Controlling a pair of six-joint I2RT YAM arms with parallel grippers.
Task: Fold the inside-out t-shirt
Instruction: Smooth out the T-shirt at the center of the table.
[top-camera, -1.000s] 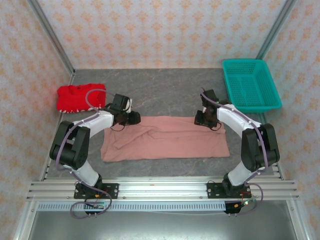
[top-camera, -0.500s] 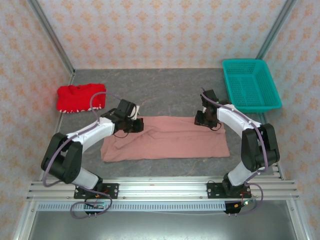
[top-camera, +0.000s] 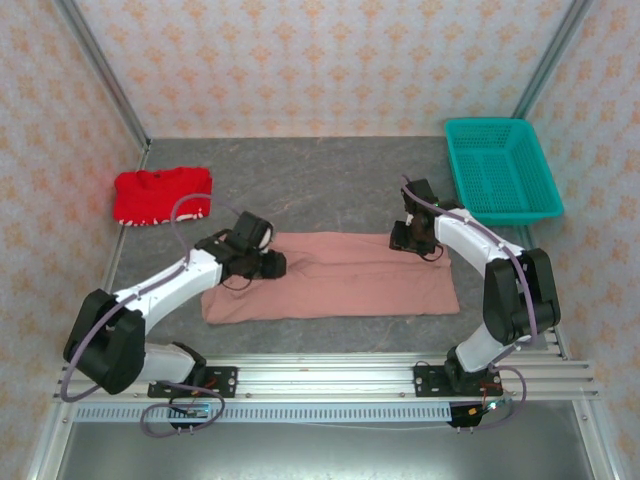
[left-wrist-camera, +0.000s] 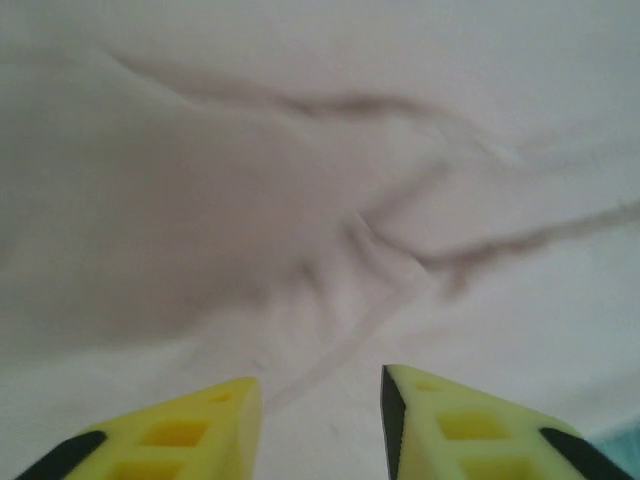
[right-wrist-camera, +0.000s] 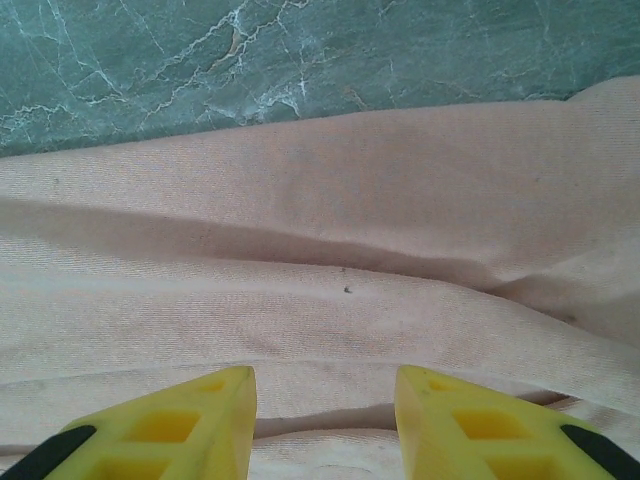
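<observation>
The inside-out t-shirt (top-camera: 340, 280) lies flat on the grey table as a long salmon-pink rectangle with a few creases. My left gripper (top-camera: 272, 264) hovers low over its upper left part. In the left wrist view the yellow fingers (left-wrist-camera: 200, 430) stand apart above wrinkled cloth (left-wrist-camera: 330, 200), with nothing between them. My right gripper (top-camera: 412, 238) is at the shirt's far right edge. Its fingers (right-wrist-camera: 480, 425) are also spread over the pink fabric (right-wrist-camera: 330, 250), holding nothing; the marbled tabletop (right-wrist-camera: 300, 50) shows just beyond the hem.
A bright red garment with white trim (top-camera: 160, 195) lies at the far left. A teal basket (top-camera: 500, 170) stands at the far right corner. An aluminium rail (top-camera: 320, 380) carries both arm bases along the near edge.
My left arm has stretched out and its gripper has slid toward the near edge, further onto the shirt's left part. The right arm has not moved.
</observation>
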